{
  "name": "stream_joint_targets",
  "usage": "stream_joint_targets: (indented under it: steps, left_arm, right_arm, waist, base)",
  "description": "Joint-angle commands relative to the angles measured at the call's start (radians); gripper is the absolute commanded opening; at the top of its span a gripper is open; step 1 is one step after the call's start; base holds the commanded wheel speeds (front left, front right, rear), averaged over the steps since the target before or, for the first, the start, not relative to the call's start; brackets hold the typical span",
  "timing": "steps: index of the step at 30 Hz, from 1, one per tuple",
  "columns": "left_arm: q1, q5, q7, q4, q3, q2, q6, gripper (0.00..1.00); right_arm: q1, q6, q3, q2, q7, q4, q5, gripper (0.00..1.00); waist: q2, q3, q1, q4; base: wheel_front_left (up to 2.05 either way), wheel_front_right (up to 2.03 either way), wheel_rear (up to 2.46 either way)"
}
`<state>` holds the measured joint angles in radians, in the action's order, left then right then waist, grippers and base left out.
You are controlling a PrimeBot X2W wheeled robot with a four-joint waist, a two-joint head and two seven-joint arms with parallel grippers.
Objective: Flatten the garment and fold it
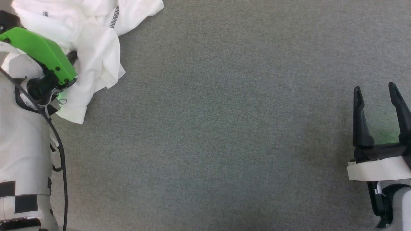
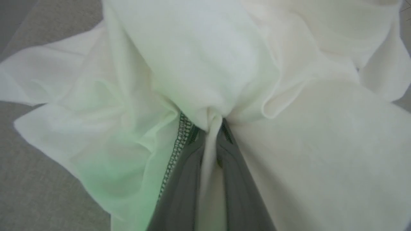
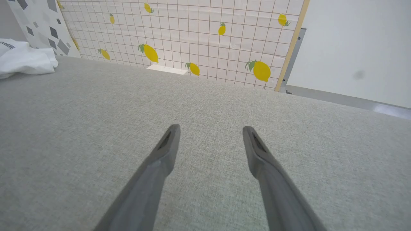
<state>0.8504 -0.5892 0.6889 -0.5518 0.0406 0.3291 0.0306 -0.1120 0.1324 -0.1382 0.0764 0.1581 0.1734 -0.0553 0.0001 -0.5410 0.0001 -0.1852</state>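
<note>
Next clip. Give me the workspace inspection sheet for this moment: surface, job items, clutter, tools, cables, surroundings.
Surface: grey woven top, flat and even.
Job's things: white shirt, crumpled in a heap at the far left, not flattened.
Clutter: flat white box at the far edge, against the panel.
Tools: left tool shut on a fold of the shirt beside a stitched seam; right tool open, holding nothing, at the right.
Cables: black cable running along the left arm.
Surroundings: lemon-print grid panel; plain white wall.
</note>
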Motion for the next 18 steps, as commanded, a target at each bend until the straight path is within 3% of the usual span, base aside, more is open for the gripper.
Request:
stream_joint_targets:
  steps: [1, 10, 18]
  left_arm:
    - [-0.011, -0.004, -0.016, -0.009, 0.0, -0.001, -0.011, 0.0]
    - [0.016, -0.019, -0.123, 0.005, 0.032, 0.039, -0.061, 0.0]
    - [0.055, 0.001, -0.22, 0.094, -0.002, 0.05, -0.116, 0.0]
  right_arm:
    - [-0.018, -0.002, 0.0, -0.002, 0.001, 0.002, -0.001, 1.0]
    - [-0.026, -0.002, 0.003, -0.015, 0.034, -0.054, 0.016, 1.0]
    - [-0.022, -0.002, 0.004, -0.025, 0.063, -0.106, 0.033, 1.0]
  waist:
    - [-0.0001, 0.01, -0.0001, 0.003]
    - [-0.0001, 0.094, -0.0001, 0.013]
    - [-0.0001, 0.186, -0.0001, 0.019]
  base:
    - [0.0, 0.0, 0.0]
    - [0.0, 0.0, 0.0]
    - [0.0, 0.0, 0.0]
